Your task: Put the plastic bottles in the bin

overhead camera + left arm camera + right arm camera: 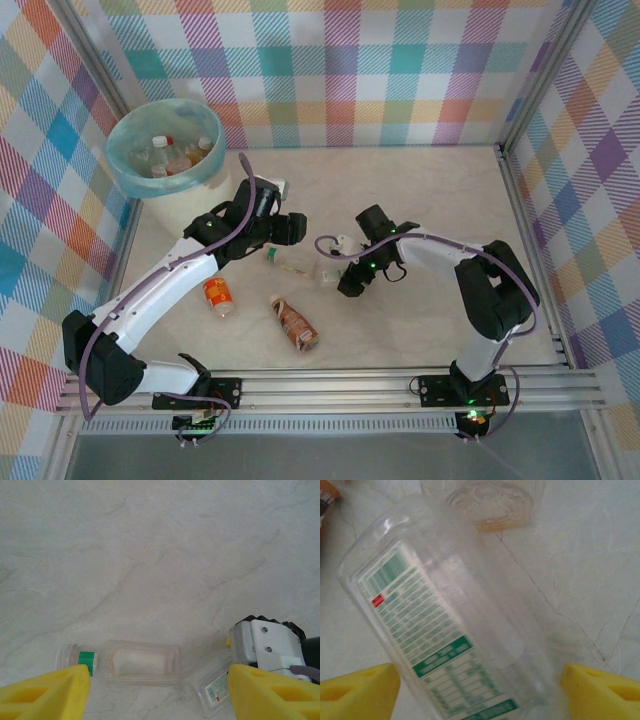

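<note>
Two clear plastic bottles lie end to end on the table. The one with a green neck band (135,662) (288,261) rests just ahead of my left gripper (159,680) (290,232), which is open above it, a yellow finger (47,692) over its cap end. The other, with a green-and-white label (445,630) (212,687) (328,272), fills the gap between the fingers of my right gripper (480,680) (345,278), which is still closing on its sides. The bin (128,172) at the back left holds several bottles.
An orange-labelled bottle (218,296) and a brown-labelled bottle (296,323) lie nearer the front of the table. The two grippers stand close together mid-table. Checked walls close off the back and both sides.
</note>
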